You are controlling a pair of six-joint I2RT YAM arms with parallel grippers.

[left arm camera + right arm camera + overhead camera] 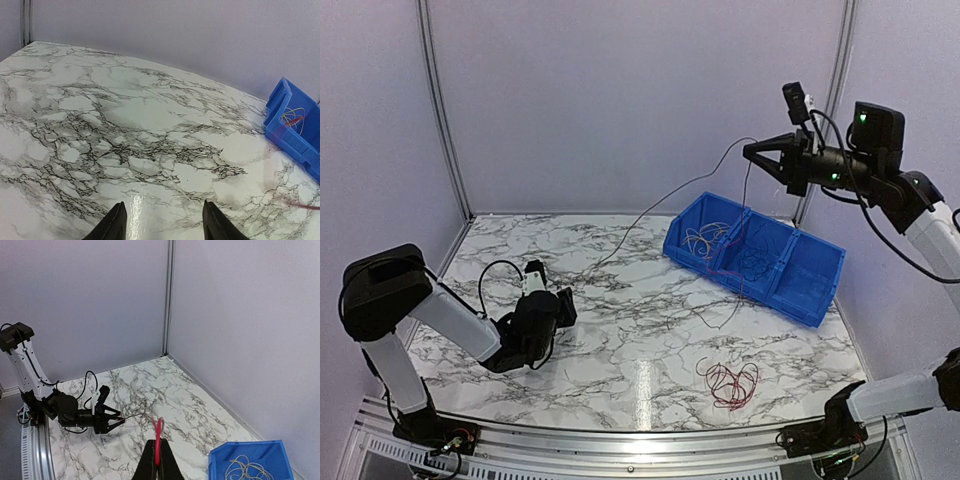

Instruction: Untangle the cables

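Marble table (620, 300) holds three blue bins (817, 297); right tool (157, 460) pinches one cable (159, 437), left tool (164, 206) stands open.

The left arm (450, 318) and right arm (932, 238) share one build: glossy black joint housings joined by white tubular links. The left claw (563, 306) has two tapered black fingers (116, 227). Just behind it sits a small white camera block (533, 279), with a thin black cable (500, 263) looping back from there. The right claw (752, 151) is black and pointed too. Small green lights (834, 178) glow behind it, and black leads (882, 238) trail further back.
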